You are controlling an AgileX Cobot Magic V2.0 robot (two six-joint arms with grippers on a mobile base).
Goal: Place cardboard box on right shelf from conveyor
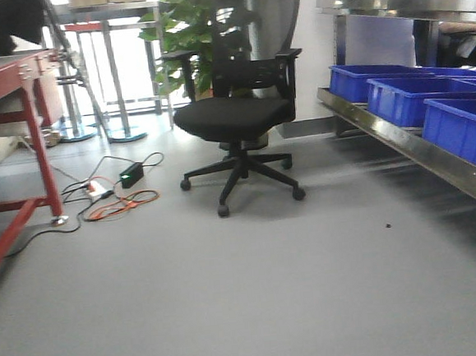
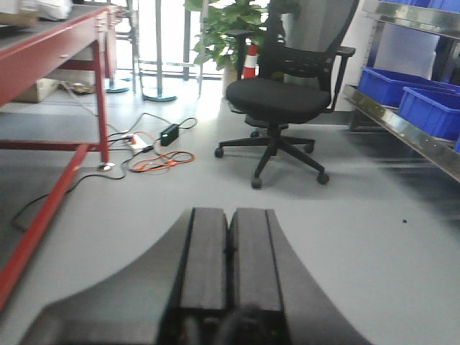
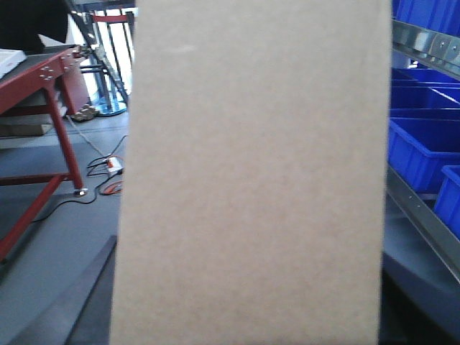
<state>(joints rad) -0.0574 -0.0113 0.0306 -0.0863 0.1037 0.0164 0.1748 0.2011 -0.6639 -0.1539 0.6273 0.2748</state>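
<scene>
The plain tan cardboard box stands upright and fills most of the right wrist view. My right gripper is shut on it, with a dark finger showing at its lower left and another dark edge at its lower right. The right shelf, of shiny steel, runs along the right side and shows past the box as well. My left gripper hangs over the grey floor, shut, with nothing between its pads. The conveyor is out of view.
A black office chair stands mid-floor ahead. Blue bins sit on the shelf. A red-framed table is on the left, with cables and a power strip on the floor beside it. A plant stands at the back.
</scene>
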